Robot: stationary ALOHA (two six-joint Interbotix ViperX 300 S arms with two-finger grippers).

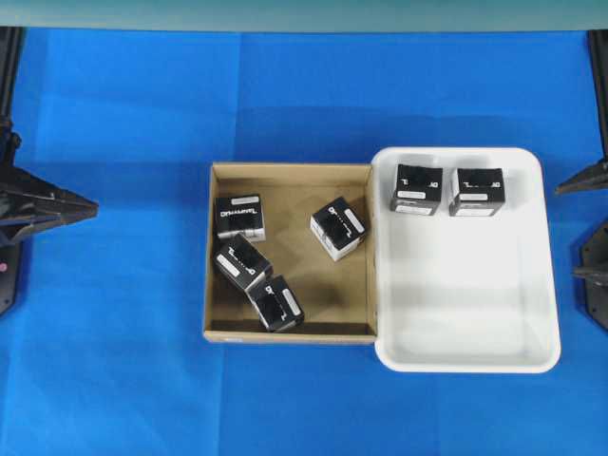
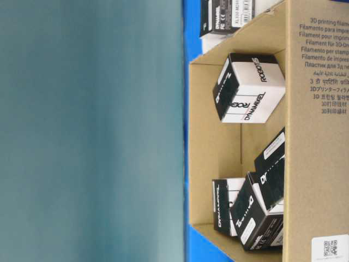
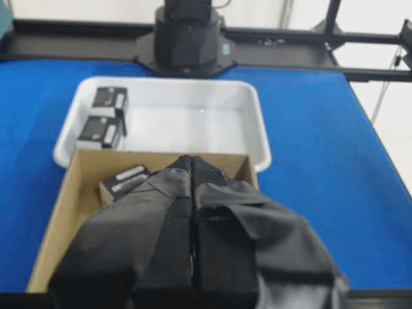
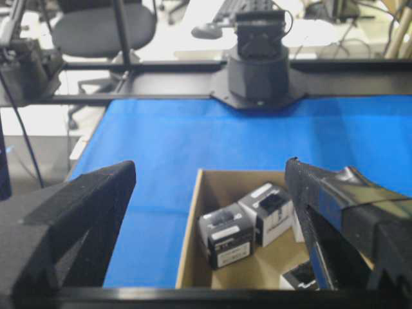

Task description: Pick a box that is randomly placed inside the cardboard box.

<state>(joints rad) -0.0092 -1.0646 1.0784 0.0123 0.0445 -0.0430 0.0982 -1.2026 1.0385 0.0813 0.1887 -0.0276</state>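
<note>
Six black boxes (image 1: 240, 218): four in one cardboard box (image 1: 290, 177), two in one white tray (image 1: 465, 351).

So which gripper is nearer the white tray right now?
Right. The right gripper sits just off the white tray's right edge; the left gripper is far left, beyond the cardboard box.
</note>
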